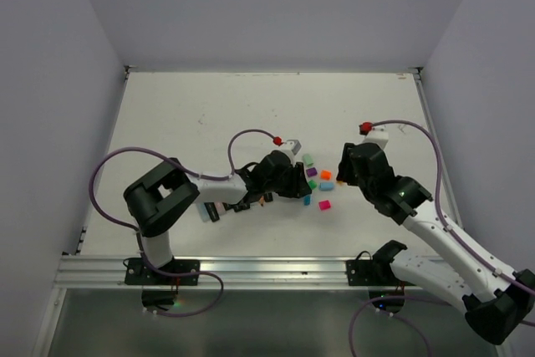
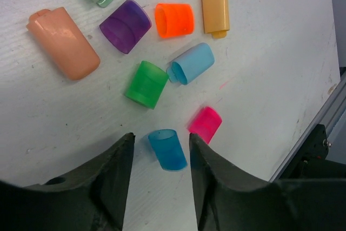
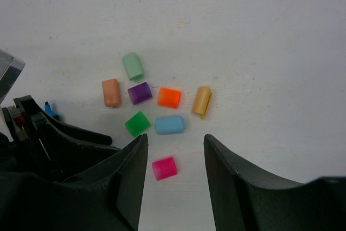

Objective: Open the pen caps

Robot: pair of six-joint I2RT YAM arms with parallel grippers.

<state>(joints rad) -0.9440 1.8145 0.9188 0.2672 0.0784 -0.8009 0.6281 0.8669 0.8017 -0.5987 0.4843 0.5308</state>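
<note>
We see both grippers released over loose caps, nothing grasped.
Fingers of the left gripper (image 2: pixel 160 140) stand apart around the blue cap (image 2: pixel 168 150) lying on the table (image 2: pixel 270 36), gaps either side. The right gripper (image 3: pixel 174 140) is parted and empty above the yellow-orange piece (image 3: pixel 164 168). The green cap (image 2: pixel 146 84), purple cap (image 2: pixel 125 26) and orange cap (image 2: pixel 174 20) lie just beyond. For the peach piece (image 2: pixel 64 43) we can't tell cap from body. The pink-and-black items (image 1: pixel 211 211) are mostly hidden under the left arm.

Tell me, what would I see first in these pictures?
A bright scatter of little coloured caps lies near the middle of the white table. The left gripper stands open around a blue cap, with a hot pink cap right beside it.
</note>
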